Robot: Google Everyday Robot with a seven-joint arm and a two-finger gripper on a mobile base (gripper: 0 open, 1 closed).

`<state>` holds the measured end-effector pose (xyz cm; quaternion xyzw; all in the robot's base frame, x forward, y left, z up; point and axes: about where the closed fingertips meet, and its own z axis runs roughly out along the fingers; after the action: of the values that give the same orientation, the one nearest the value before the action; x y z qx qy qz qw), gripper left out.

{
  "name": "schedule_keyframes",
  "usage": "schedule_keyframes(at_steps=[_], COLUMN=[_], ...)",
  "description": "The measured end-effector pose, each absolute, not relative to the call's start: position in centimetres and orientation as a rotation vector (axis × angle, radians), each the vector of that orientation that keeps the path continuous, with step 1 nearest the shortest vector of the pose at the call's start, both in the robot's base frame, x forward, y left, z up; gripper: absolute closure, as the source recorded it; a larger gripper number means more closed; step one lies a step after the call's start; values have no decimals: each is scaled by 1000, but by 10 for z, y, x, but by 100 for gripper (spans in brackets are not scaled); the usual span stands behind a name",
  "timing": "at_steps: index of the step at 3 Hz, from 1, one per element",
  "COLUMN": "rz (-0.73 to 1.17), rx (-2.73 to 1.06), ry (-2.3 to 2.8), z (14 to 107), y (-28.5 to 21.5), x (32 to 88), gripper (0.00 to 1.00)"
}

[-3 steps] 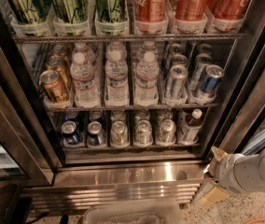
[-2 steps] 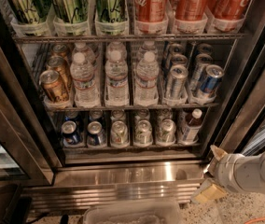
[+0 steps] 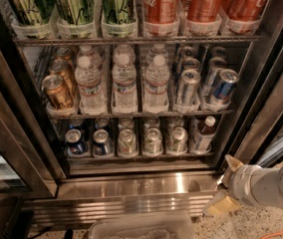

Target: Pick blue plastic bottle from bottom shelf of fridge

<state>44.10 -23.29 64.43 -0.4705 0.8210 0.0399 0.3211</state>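
The blue plastic bottle (image 3: 203,134), with a white cap, dark brown upper body and a white label with blue print, stands upright at the right end of the fridge's bottom shelf (image 3: 136,156). Several cans fill the lanes to its left. My gripper (image 3: 224,184) is at the lower right, outside the fridge (image 3: 131,185) and below and to the right of the bottle, in front of the steel base. Its two tan fingertips (image 3: 231,163) stand apart, with nothing between them. The gripper is open and empty.
The middle shelf holds clear water bottles (image 3: 125,81), gold cans (image 3: 57,89) on the left and silver-blue cans (image 3: 222,86) on the right. Green and red cans fill the top shelf. A dark door frame (image 3: 268,108) stands at the right. A clear bin (image 3: 141,228) lies on the floor below.
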Motion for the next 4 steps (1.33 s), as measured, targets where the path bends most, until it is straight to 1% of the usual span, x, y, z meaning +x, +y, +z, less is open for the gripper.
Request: schedule_keyframes(at_steps=[4], rz=[79], rx=[-771], ry=[1954], z=[674], y=[-209], x=[481], gripper=[0])
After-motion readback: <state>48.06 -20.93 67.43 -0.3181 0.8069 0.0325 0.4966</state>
